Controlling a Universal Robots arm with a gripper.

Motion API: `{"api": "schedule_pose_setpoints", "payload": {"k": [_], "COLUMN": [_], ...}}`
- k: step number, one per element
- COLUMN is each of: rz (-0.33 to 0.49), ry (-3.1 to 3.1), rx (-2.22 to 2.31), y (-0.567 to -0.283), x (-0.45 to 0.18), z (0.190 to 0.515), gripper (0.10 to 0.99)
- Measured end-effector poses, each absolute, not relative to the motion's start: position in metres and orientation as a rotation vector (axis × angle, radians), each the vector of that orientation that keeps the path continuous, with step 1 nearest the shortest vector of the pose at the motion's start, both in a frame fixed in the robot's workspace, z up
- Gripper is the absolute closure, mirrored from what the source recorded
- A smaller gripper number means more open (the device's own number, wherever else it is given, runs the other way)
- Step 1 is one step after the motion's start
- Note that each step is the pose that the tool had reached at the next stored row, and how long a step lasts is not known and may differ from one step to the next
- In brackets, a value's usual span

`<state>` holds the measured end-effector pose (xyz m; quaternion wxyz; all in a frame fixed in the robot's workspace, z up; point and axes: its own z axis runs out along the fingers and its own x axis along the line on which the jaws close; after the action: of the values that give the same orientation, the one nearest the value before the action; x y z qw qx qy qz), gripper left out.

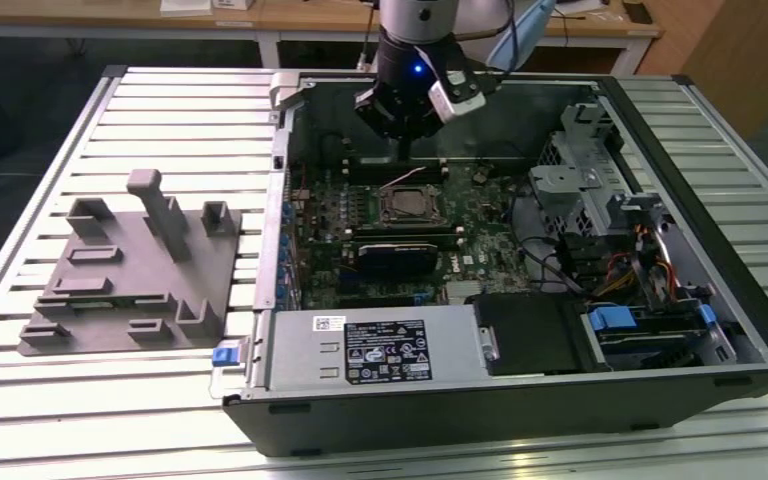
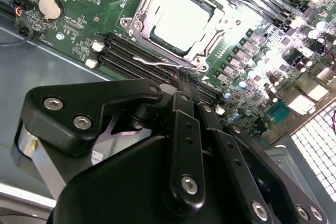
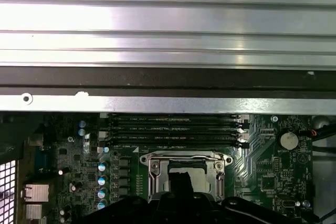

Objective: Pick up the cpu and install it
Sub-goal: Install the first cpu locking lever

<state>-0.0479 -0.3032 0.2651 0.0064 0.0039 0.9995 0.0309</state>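
One gripper (image 1: pixel 406 150) positioned at upper centre of the exterior view, above the motherboard (image 1: pixel 357 215) inside the open computer case (image 1: pixel 518 400). Fingers (image 2: pixel 181 85) closed together, holding nothing. Seated in the socket (image 2: pixel 181 19) at upper centre of the second wrist view: cpu (image 2: pixel 181 18). Grey tray (image 1: pixel 131 270) at left, outside the case.

The gripper's (image 2: pixel 178 85) black linkage hides its own fingertips and part of the memory slots (image 2: pixel 137 56) in the second wrist view, while in the first wrist view it covers the near edge of the cpu (image 3: pixel 195 170).
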Motion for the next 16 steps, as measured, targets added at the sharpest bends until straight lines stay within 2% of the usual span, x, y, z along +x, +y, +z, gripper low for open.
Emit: {"api": "schedule_pose_setpoints", "payload": {"k": [16], "rz": [0.097], "ry": [3.127], "rx": [0.012], "y": [-0.303], "x": [-0.048], "z": [0.276], "gripper": [0.980]}}
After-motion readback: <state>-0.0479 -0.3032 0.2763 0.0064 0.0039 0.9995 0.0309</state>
